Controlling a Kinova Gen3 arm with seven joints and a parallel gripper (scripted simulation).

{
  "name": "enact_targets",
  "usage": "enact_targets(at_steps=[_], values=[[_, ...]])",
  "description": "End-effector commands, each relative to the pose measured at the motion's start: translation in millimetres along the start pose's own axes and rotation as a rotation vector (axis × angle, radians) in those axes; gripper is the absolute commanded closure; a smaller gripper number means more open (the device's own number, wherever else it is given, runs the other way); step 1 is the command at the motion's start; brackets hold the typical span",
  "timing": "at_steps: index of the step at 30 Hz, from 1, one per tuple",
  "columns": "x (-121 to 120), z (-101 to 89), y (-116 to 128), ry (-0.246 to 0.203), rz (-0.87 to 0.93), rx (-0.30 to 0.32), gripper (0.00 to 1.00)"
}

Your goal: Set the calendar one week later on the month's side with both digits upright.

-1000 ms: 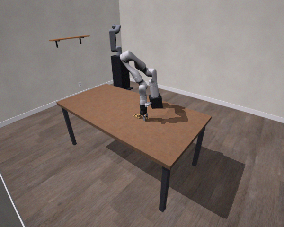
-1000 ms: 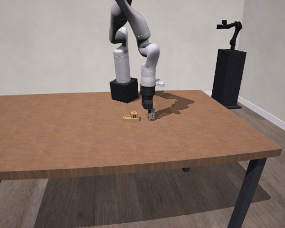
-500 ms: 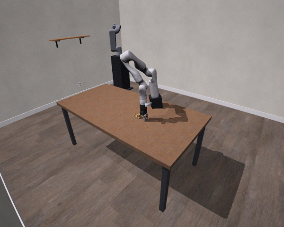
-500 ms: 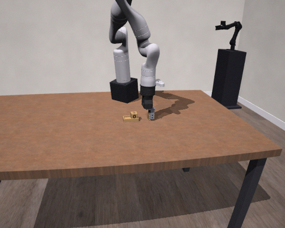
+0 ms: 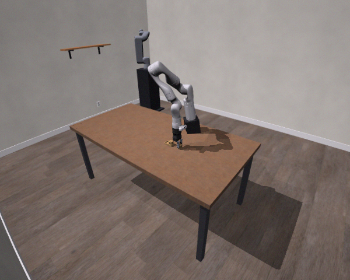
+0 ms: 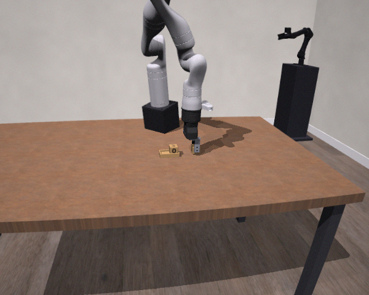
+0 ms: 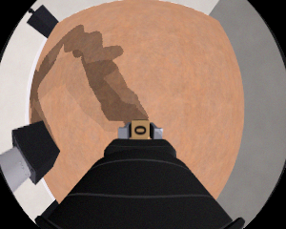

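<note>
A small wooden calendar tray (image 6: 168,153) lies flat near the middle of the table. One wooden cube (image 6: 173,148) stands in its right half and shows a 0 toward the exterior camera. The tray's left half holds no cube. My gripper (image 6: 195,148) points straight down just right of the tray and is shut on the second wooden cube (image 7: 141,129), low at the table top. In the wrist view that cube shows a 0 on its upper face between the grey fingers. The tray also shows in the top view (image 5: 169,143), left of the gripper (image 5: 178,145). The month's name is too small to read.
My arm's black base block (image 6: 160,118) stands on the table behind the tray. A black pedestal with a second small arm (image 6: 295,99) stands off the table's far right corner. A wall shelf (image 5: 85,47) hangs far off to the left.
</note>
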State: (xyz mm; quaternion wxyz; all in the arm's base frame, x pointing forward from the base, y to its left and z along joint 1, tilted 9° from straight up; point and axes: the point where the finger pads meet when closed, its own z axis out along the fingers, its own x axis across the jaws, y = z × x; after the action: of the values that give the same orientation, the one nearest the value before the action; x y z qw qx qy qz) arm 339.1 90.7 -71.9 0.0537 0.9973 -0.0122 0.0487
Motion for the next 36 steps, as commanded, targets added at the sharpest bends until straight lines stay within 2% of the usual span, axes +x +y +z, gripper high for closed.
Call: enact_targets(at_steps=[1,10,25,27,36], values=[[3,-6.0,0,0.009,0.0,0.001,0.4],[3,-20.7,0,0.009,0.0,0.001,0.4],[3,-62.6,0,0.009,0.0,0.001,0.4],[3,-62.6,0,0.009,0.0,0.001,0.4],[2,-84.0,0,0.009,0.0,0.001,0.4]])
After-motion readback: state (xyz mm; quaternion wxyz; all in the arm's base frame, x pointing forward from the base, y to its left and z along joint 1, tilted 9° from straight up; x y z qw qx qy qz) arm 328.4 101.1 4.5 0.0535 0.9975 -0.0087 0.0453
